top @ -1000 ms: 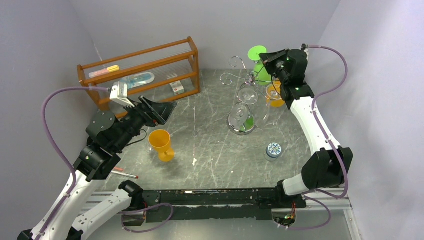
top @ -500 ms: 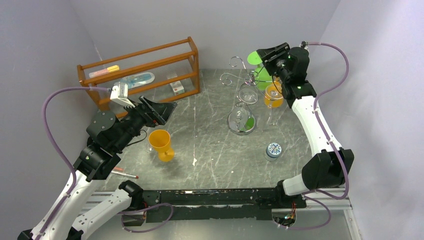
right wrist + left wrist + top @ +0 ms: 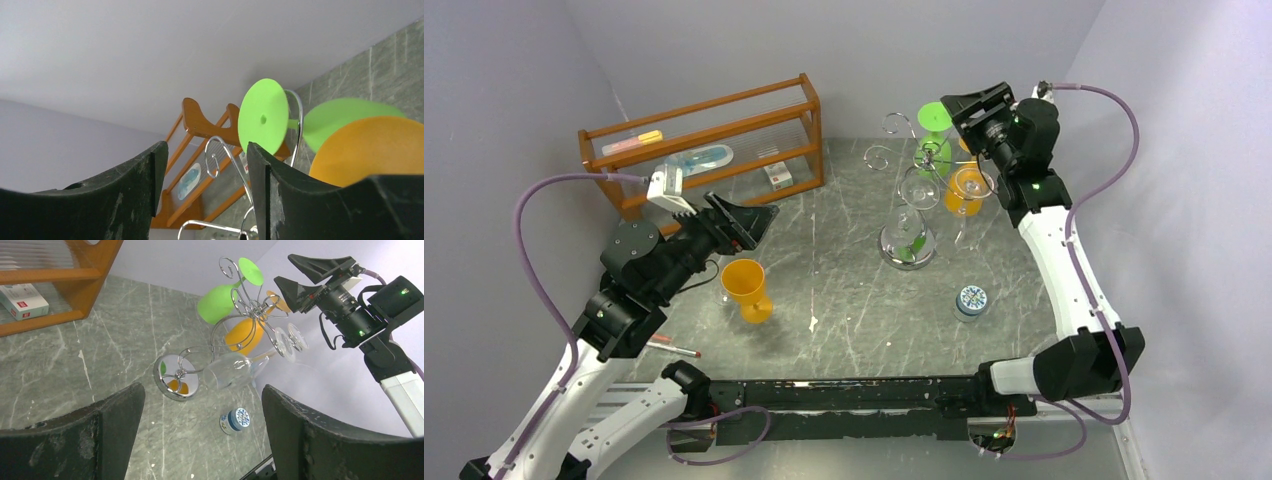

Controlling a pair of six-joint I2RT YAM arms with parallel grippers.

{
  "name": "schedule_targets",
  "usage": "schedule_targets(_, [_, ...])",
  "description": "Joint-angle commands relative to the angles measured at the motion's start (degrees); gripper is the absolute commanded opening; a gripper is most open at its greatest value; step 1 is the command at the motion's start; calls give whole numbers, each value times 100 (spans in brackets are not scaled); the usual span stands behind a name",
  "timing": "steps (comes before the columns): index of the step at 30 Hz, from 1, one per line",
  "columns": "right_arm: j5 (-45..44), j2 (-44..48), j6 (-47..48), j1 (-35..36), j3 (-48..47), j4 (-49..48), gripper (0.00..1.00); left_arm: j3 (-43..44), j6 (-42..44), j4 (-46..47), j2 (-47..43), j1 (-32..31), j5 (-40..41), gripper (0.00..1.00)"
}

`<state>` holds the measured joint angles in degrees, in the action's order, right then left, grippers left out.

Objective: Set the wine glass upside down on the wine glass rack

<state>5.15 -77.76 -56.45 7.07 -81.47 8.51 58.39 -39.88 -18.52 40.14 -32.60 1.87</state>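
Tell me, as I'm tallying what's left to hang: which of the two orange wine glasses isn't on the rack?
The orange glass standing on the table by the left arm; the other orange glass hangs upside down on the chrome rack.

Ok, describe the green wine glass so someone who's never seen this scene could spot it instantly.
Find the chrome wire rack on the far right part of the grey table. Four glasses hang upside down from its curled arms; the green wine glass hangs at the rear. Colour sets it apart: its neighbours are an orange glass and two clear glasses.
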Motion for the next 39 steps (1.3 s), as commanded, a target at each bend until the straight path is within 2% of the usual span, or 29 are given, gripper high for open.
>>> schedule_targets(1, [92, 296, 46, -52, 180, 169, 63, -4, -23, -122, 1, 12, 112, 91])
schedule_targets(6, [73, 652, 55, -57, 302, 109, 63, 36, 189, -342, 133, 12, 231, 91])
schedule_targets(8, [68, 893, 218, -54, 367, -9, 63, 57, 372, -554, 215, 10, 386, 95])
schedule_targets(12, [388, 1582, 898, -56, 741, -613, 64, 60, 911, -1030, 484, 5, 567, 97])
schedule_targets(15, [447, 1829, 1419, -51, 587, -289, 65, 145, 1259, -1449, 749, 14, 613, 96])
schedule_targets(18, [460, 1892, 1841, -52, 352, 337, 66, 464, 1698, -2025, 1117, 8, 731, 85])
schedule_targets(22, [474, 2031, 2119, -52, 395, 583, 66, 1049, 2071, -2921, 1683, 11, 975, 74])
schedule_targets(27, [246, 2243, 2163, -56, 701, 501, 66, 1051, 2441, -3303, 2056, 9, 684, 67])
schedule_targets(32, [375, 2224, 2268, -54, 695, 557, 66, 1044, 2784, -3697, 2400, 10, 383, 65])
schedule_targets(36, [392, 2203, 2302, -56, 743, 599, 66, 868, 2818, -3642, 2422, 1, 72, 63])
schedule_targets(39, [364, 2229, 2252, -56, 835, 530, 66, 683, 2752, -3632, 2511, 11, 72, 53])
